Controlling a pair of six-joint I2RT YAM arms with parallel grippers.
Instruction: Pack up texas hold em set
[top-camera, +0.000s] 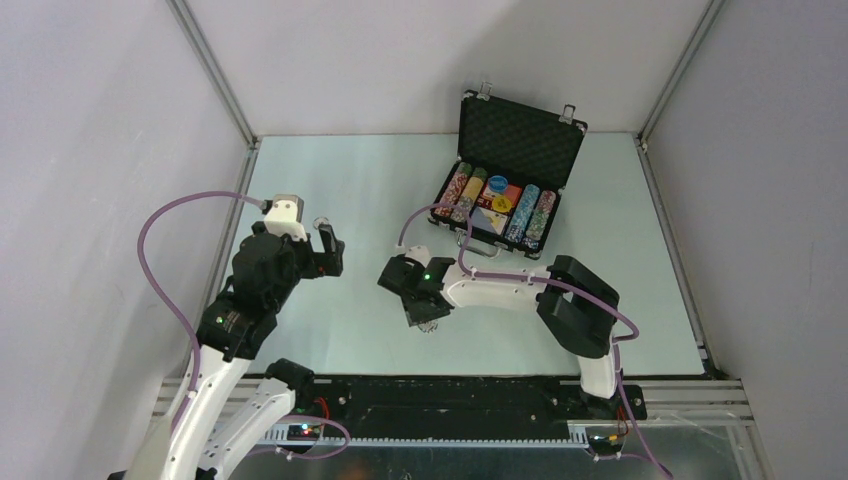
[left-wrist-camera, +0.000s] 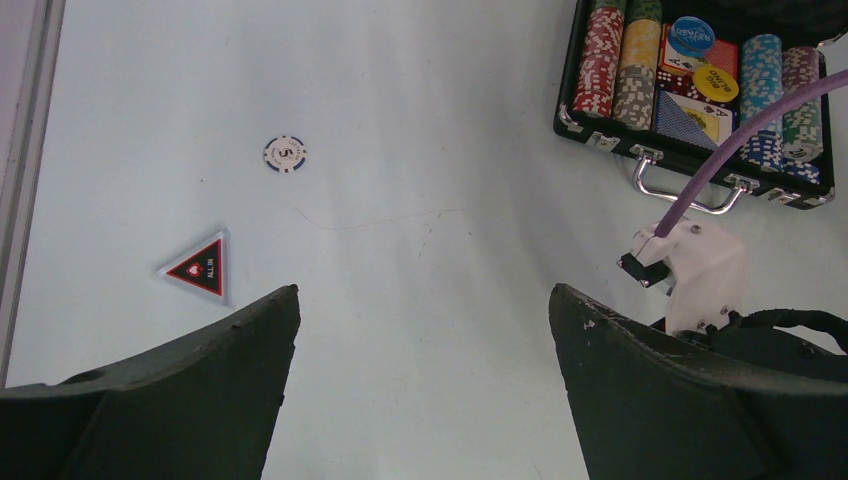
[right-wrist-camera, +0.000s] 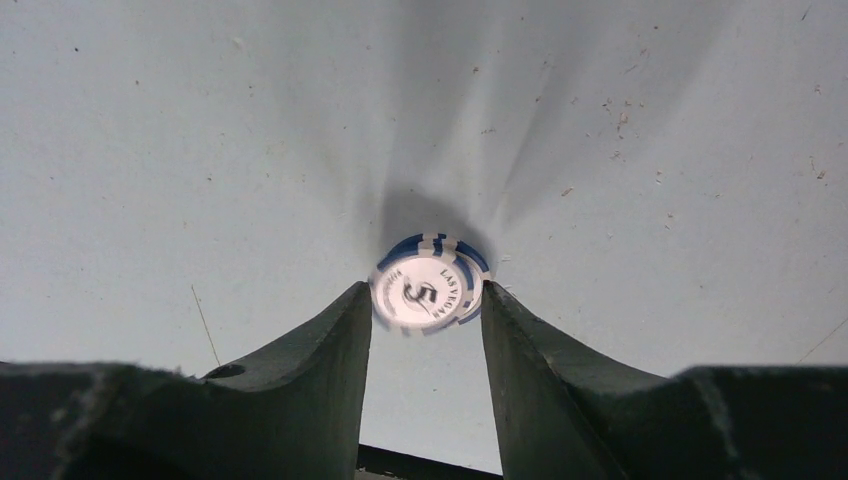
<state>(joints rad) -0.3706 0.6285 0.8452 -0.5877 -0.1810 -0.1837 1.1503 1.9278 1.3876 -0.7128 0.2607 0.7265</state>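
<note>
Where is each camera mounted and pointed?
Top external: high behind the arms, facing down at the pale table and open black briefcase; shows both arms.
Left wrist: on the left arm, facing forward at a white round chip and dark triangular piece; shows the open left gripper.
Right wrist: on its arm, facing the table; shows the right gripper opening around a blue-and-white round chip.
Top and left wrist share the briefcase.

One briefcase (top-camera: 520, 135) was counted near the far edge, holding four chip rows (top-camera: 525, 212), one blue disc (left-wrist-camera: 692, 35) and one yellow disc (left-wrist-camera: 716, 83). Outside it were counted one white chip (left-wrist-camera: 285, 154), one blue-edged chip (right-wrist-camera: 430, 290) and one triangular piece (left-wrist-camera: 200, 268).
</note>
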